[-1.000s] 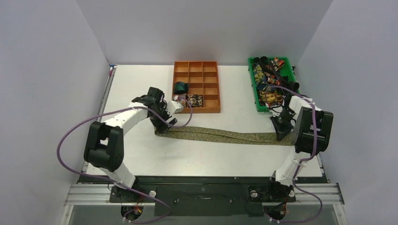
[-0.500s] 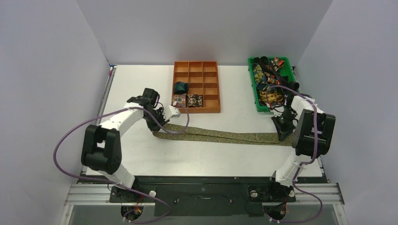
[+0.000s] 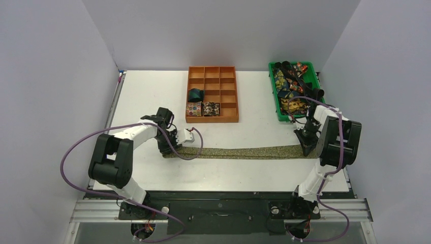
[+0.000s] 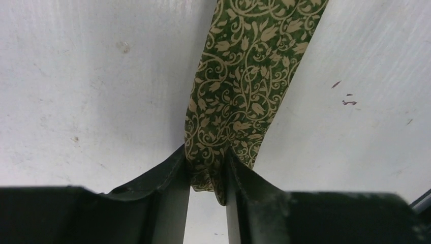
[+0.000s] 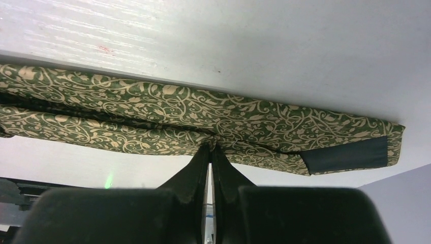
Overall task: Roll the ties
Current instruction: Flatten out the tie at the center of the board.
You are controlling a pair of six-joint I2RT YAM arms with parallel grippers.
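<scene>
I have the left gripper [image 4: 207, 175] partly open around one end and the right gripper [image 5: 210, 152] clamped on the other end of the long green, gold-vined fabric tie [image 3: 244, 151].

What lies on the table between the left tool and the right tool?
The green patterned tie, stretched out straight; the left tool is partly open around one end and the right tool pinches the other. The top view shows it.

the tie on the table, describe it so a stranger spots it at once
On the white table, look nearer than the orange tray and green bin. The green tie lies as a long strip, one end pinched by the right claw, the other inside the partly open left claw. Only it is laid out, with a gold vine print; the other ties sit rolled or heaped.
</scene>
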